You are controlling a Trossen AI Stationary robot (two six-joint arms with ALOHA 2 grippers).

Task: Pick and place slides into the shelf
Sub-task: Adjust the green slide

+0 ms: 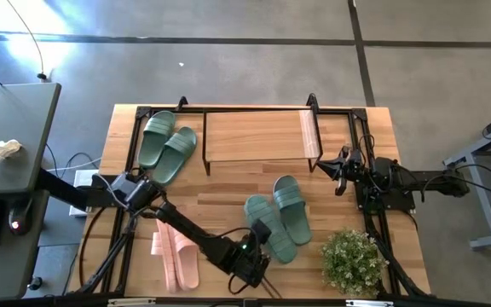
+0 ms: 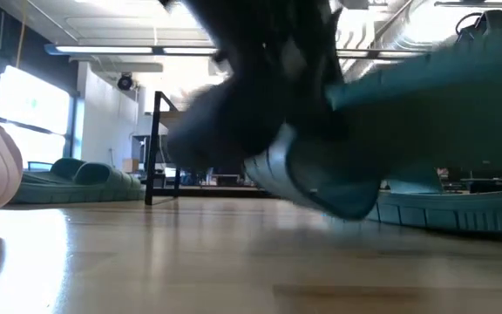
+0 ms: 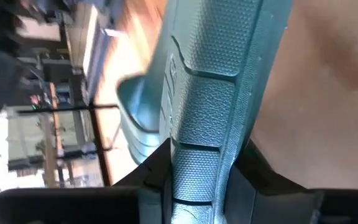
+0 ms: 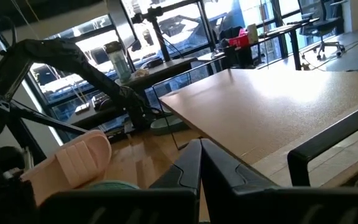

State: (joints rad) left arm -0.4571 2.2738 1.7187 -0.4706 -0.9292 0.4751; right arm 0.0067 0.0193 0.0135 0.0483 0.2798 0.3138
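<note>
Two sage-green slides lie mid-table: one (image 1: 290, 205) flat, and the nearer one (image 1: 268, 223) with my left gripper (image 1: 262, 239) shut on it. In the low view this slide (image 2: 425, 96) is tilted, with its low end (image 2: 342, 196) close over the tabletop. Another green pair (image 1: 165, 141) rests on its soles at the far left, beside the shelf (image 1: 258, 136). A pink pair (image 1: 176, 251) lies at the near left. My right gripper (image 1: 341, 173) is shut and waits at the table's right side, holding nothing. My left gripper pinches the green slide's near end (image 3: 194, 168) between its two fingers (image 3: 151, 183), one on each side. It comes from the table's near left and slants downward. The slide's textured face (image 3: 213, 99) runs away along the fingers. I cannot tell whether the low end touches the table.
A potted plant (image 1: 349, 260) stands at the near right, close to the green slides. The shelf's black frame (image 1: 181, 107) borders its plank top (image 4: 266, 106). Bare tabletop (image 1: 228, 183) lies between the shelf and the slides.
</note>
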